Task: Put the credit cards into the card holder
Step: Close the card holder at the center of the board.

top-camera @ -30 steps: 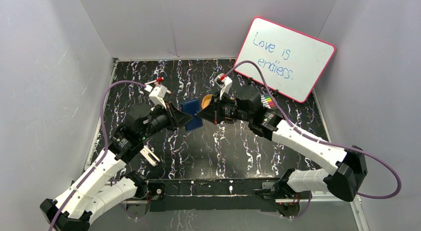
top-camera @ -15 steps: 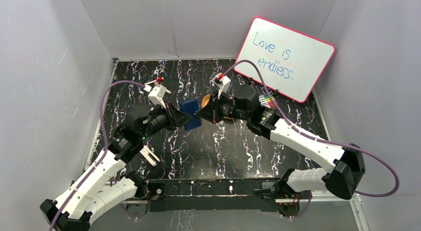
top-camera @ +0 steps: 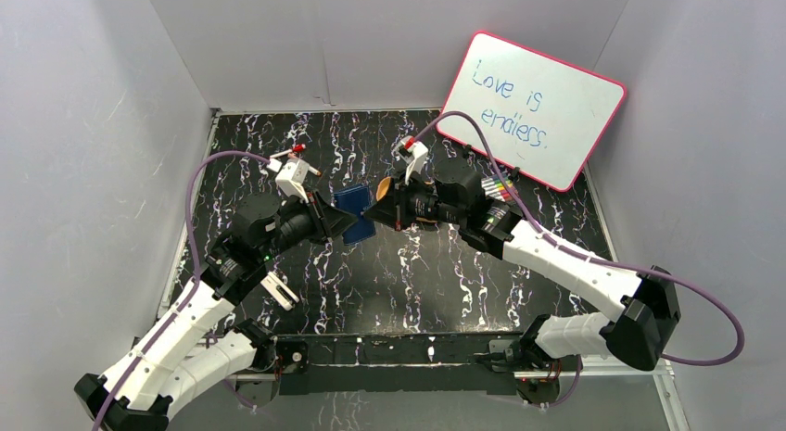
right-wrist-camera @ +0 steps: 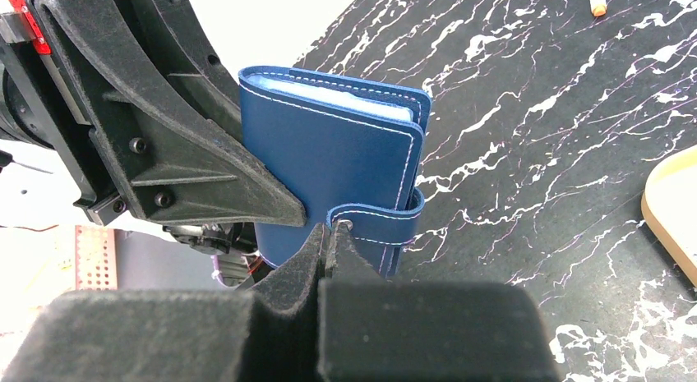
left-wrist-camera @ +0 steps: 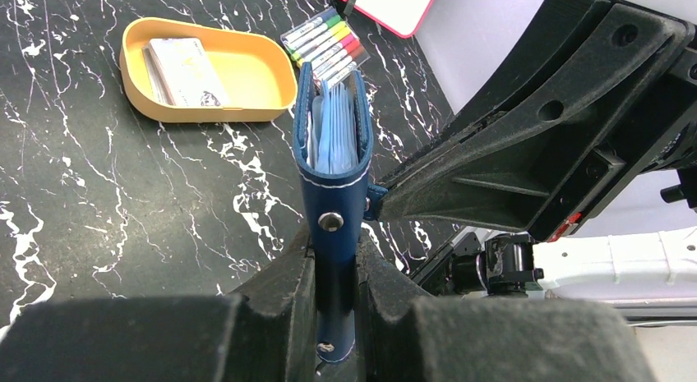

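Note:
The navy card holder [top-camera: 355, 211] hangs in the air between my two grippers, folded, with clear sleeves showing at its top edge [left-wrist-camera: 333, 127]. My left gripper [left-wrist-camera: 335, 263] is shut on its spine end, just below the snap button. My right gripper [right-wrist-camera: 326, 232] is shut on the end of the holder's snap tab [right-wrist-camera: 374, 222], which wraps round the case's edge [right-wrist-camera: 329, 164]. In the top view the left gripper [top-camera: 341, 224] and right gripper [top-camera: 373, 209] meet at the holder. The credit cards [left-wrist-camera: 185, 60] lie stacked in the orange oval tray [left-wrist-camera: 255, 74].
The orange tray [top-camera: 383, 186] sits just behind the right gripper; its rim shows in the right wrist view [right-wrist-camera: 670, 201]. Several coloured markers [left-wrist-camera: 329, 43] lie beyond the tray. A pink-framed whiteboard [top-camera: 533, 107] leans at the back right. A small orange-tipped piece [right-wrist-camera: 597, 0] lies on the table.
The right gripper has shifted a little left, closer against the card holder. The left arm and the holder have barely moved.

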Motion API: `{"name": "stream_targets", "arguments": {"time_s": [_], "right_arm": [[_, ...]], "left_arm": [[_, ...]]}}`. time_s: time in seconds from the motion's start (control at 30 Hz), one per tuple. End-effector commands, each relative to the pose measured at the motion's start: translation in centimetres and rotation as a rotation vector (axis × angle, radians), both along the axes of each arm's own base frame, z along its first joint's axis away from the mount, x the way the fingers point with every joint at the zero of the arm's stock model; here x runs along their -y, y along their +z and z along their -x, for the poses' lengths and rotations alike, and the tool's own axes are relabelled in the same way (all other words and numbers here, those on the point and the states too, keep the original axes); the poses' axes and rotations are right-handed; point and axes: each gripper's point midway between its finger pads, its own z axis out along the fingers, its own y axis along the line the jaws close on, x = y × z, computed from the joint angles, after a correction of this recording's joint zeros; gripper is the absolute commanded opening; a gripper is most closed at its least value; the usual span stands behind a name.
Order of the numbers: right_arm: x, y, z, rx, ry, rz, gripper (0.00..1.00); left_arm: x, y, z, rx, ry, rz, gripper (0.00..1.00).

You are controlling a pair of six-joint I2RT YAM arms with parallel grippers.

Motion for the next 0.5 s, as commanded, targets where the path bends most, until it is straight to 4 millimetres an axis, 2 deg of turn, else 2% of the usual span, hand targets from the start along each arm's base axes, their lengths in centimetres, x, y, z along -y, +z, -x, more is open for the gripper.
{"name": "stream_targets", "arguments": {"time_s": [0.0,0.47], "right_arm": [[-1.5,3.1,0.4,0.054,0.047,-0.078,0.0],[-2.1,3.2,0.3,0.053,0.055,-0.079,0.0]], "left_arm": [[1.6,6.1,2.2,0.129,-0.142,0.145,0.0],[1.9,7.8,3.6,0.161,-0.204,0.189,0.0]]}}
